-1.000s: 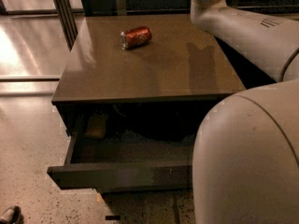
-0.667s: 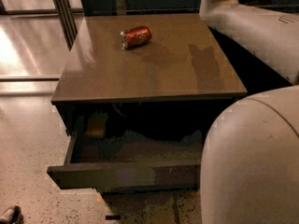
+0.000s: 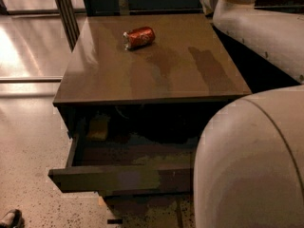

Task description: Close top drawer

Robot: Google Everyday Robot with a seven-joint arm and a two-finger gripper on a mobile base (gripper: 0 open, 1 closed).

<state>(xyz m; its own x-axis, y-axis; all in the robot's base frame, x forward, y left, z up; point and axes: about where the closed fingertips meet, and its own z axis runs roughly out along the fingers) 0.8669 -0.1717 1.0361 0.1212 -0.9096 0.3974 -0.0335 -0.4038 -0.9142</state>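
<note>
The top drawer [image 3: 118,177] is a wide, shallow, dark drawer with a flat front panel. It stands pulled well out of the brown-topped cabinet [image 3: 152,75]. A yellowish object [image 3: 99,127] lies inside it at the back left. My gripper is out of view. Only white arm links show: a large one [image 3: 251,165] at the lower right, covering the drawer's right end, and another [image 3: 261,27] along the upper right.
A red soda can [image 3: 139,37] lies on its side on the cabinet top near the back. Shiny floor [image 3: 28,127] lies to the left, with a dark post [image 3: 66,13] at the back left. A dark object [image 3: 10,218] sits at the bottom left corner.
The white arm links have shifted slightly at the right of the view. The drawer stands out as far as before and the can has not moved.
</note>
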